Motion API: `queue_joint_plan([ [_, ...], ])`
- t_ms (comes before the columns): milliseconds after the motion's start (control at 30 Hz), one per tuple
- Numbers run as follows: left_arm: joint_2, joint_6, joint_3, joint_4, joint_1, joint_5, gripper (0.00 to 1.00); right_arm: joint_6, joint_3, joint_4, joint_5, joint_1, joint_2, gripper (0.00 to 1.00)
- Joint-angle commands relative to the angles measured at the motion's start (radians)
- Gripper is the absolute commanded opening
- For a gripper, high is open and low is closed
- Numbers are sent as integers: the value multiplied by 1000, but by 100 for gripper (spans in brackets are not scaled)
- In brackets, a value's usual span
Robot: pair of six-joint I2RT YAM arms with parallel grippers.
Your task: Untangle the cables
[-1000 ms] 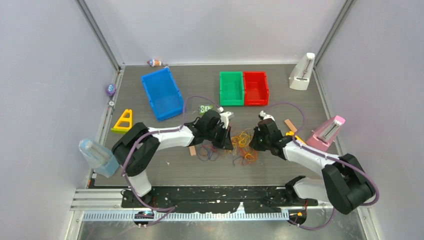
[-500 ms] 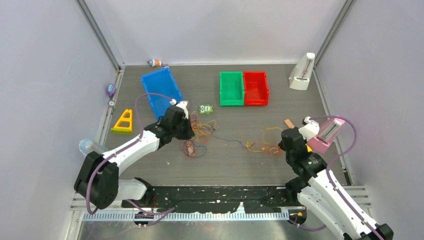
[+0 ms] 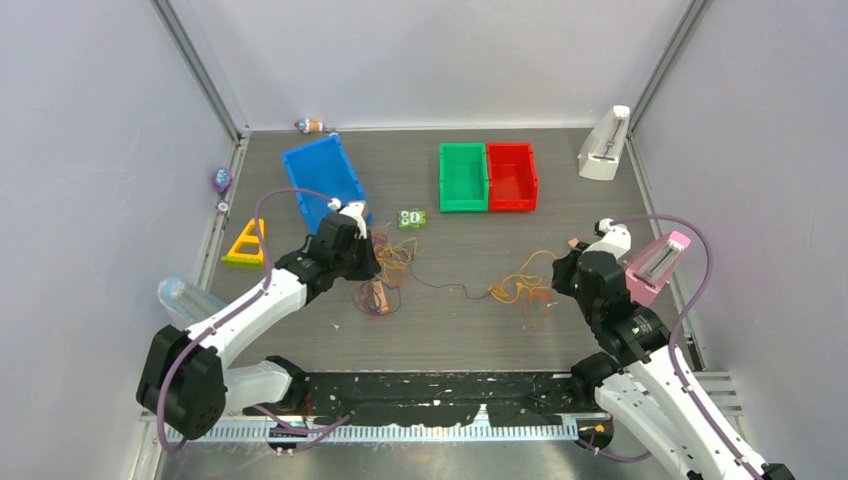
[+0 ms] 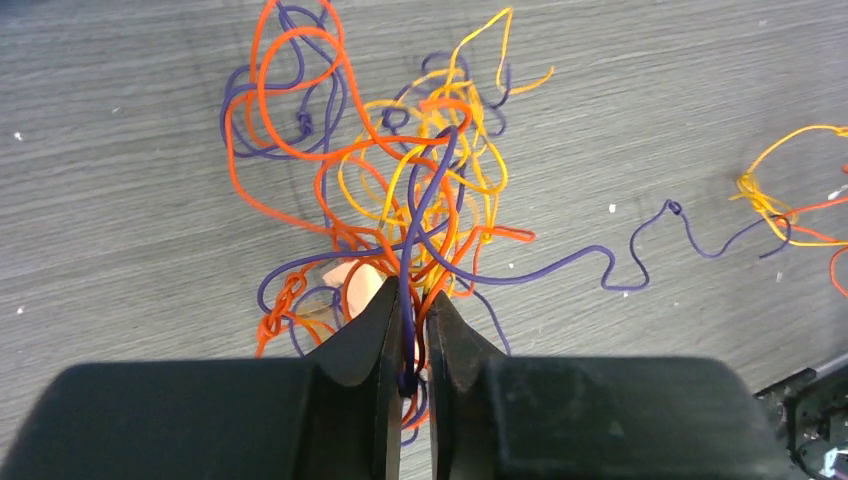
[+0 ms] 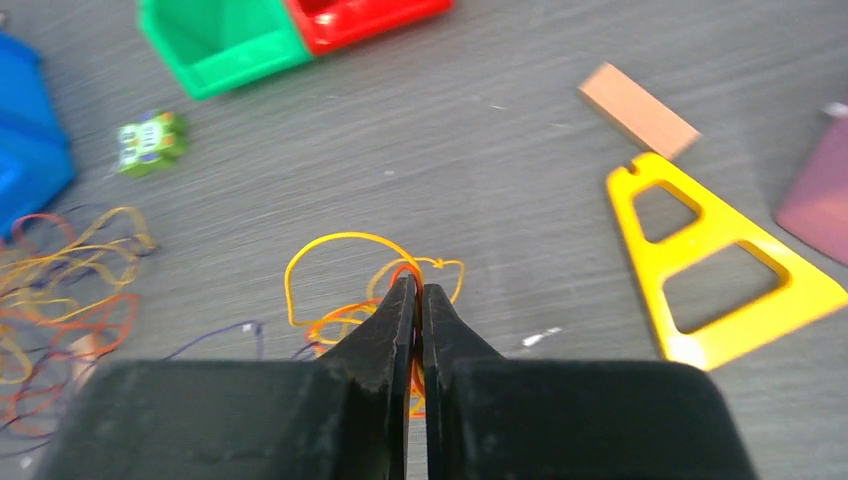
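Observation:
The cables lie in two clumps on the grey table. The bigger orange, yellow and purple tangle is at the left. A smaller orange-yellow bunch is at the right. One thin purple strand runs between the two clumps. My left gripper is shut on purple and orange strands at the near edge of the left tangle. My right gripper is shut on orange and yellow strands of the right bunch.
A small wooden block lies under the left tangle. Blue bin, green bin and red bin stand at the back. A yellow triangle, another wooden block and a pink object lie right of my right gripper. A green toy sits mid-table.
Both grippers have drawn apart from the table's middle, left going left and right going right. The single tangle has split into two clumps joined by the purple strand.

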Motion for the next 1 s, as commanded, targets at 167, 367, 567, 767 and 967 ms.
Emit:
queue_joint_plan([
  [167,-93,120,49,30,-104,74,59,-195,214,96,-483,-1,88,6],
  [367,-120,156,39,171,-196,165,80,-178,239,139,-633,-1,129,6],
  [567,-127,161,43,368,-285,285,82,-157,230,172,-691,-1,142,5],
  [767,-48,104,103,474,-338,350,80,-151,220,185,-709,0,148,6],
  [967,58,82,211,473,-400,334,79,-150,208,193,-717,3,145,5],
])
